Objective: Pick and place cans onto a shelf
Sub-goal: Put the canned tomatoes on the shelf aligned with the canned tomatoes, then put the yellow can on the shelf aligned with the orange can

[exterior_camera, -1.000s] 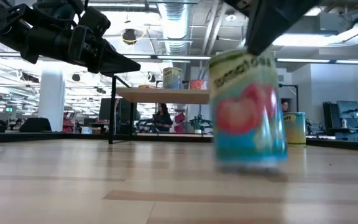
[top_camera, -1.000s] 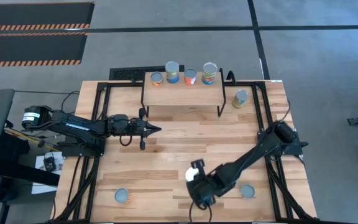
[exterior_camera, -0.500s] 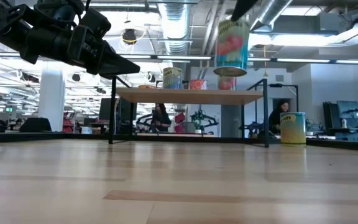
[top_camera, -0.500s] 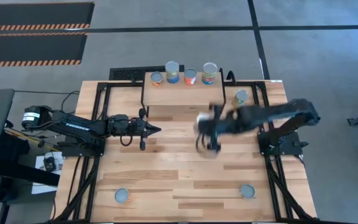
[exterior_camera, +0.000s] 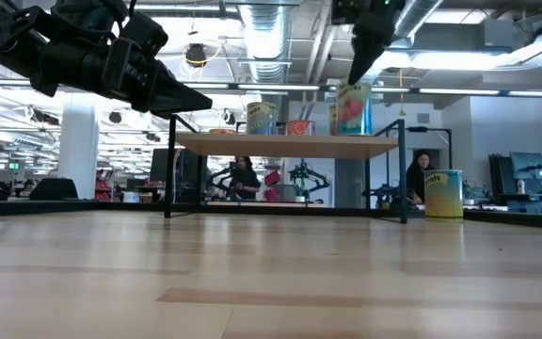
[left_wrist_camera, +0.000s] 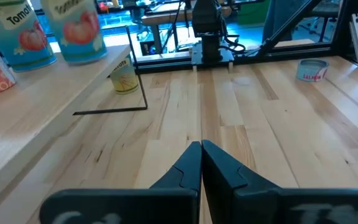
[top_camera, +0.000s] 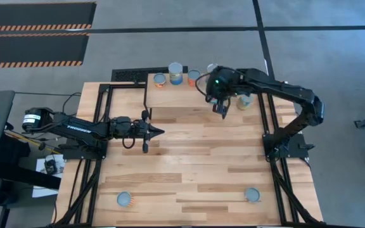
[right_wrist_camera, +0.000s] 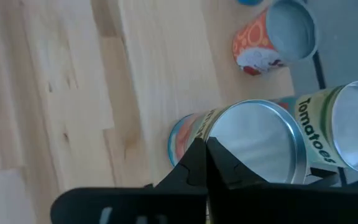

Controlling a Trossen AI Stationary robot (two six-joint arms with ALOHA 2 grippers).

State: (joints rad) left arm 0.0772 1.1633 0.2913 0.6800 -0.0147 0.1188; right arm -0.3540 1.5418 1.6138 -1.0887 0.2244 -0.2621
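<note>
Right gripper (top_camera: pixel 224 109), fingers pressed together, gripping rim of tomato can (exterior_camera: pixel 350 108), setting it down on shelf (exterior_camera: pixel 290 145) right end; left gripper (top_camera: pixel 159 132) closed, idling mid-table.

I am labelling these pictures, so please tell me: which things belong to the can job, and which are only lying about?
Job: shelf; cans on shelf; cans on table; right gripper, shut above the shelf; left gripper, shut, waiting mid-table.
Lying about: striped mats on the floor; people behind the table.
</note>
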